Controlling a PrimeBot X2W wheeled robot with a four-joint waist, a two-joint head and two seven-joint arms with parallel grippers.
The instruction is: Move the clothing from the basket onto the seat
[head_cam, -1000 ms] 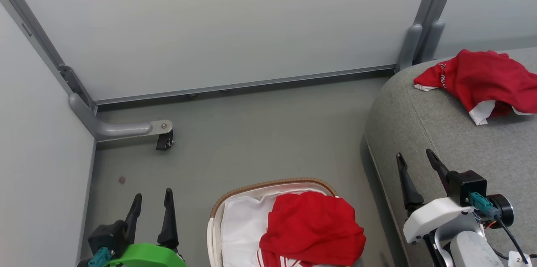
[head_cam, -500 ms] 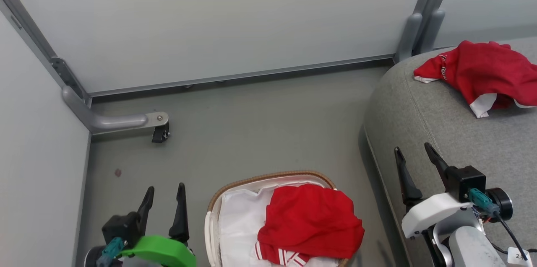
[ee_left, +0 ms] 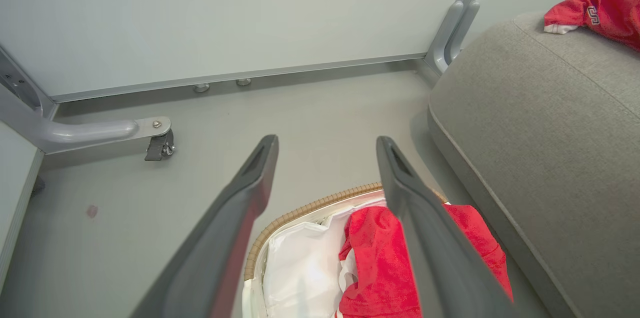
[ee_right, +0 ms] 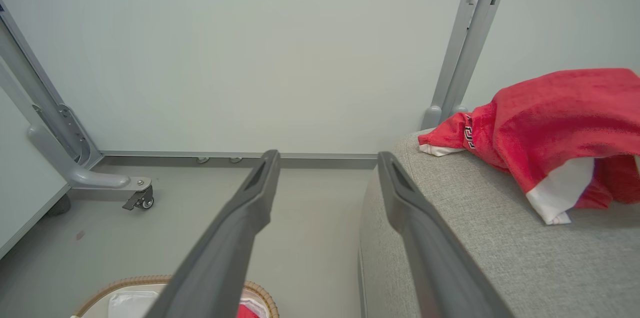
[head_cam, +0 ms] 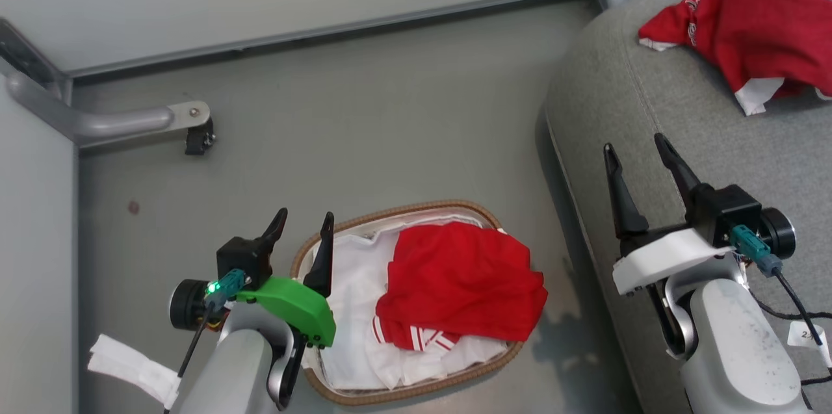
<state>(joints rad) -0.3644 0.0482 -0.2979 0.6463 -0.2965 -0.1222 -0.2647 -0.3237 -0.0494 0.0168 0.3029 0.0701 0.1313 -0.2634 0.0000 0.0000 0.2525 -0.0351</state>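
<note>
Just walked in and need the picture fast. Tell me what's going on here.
A robot is moving red jerseys from the basket on the floor to the seat. One jersey lies on the seat; a second jersey is in the basket. Nothing is held: the left gripper is open by the basket's left rim, the right gripper open over the seat's edge.

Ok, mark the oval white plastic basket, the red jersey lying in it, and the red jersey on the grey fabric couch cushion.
Oval white basket (head_cam: pixel 403 208): head view, far brown woven rim.
Red jersey inside it (head_cam: pixel 461 277): head view, middle of crumpled fabric.
Far red jersey (head_cam: pixel 754 24): head view, red body.
</note>
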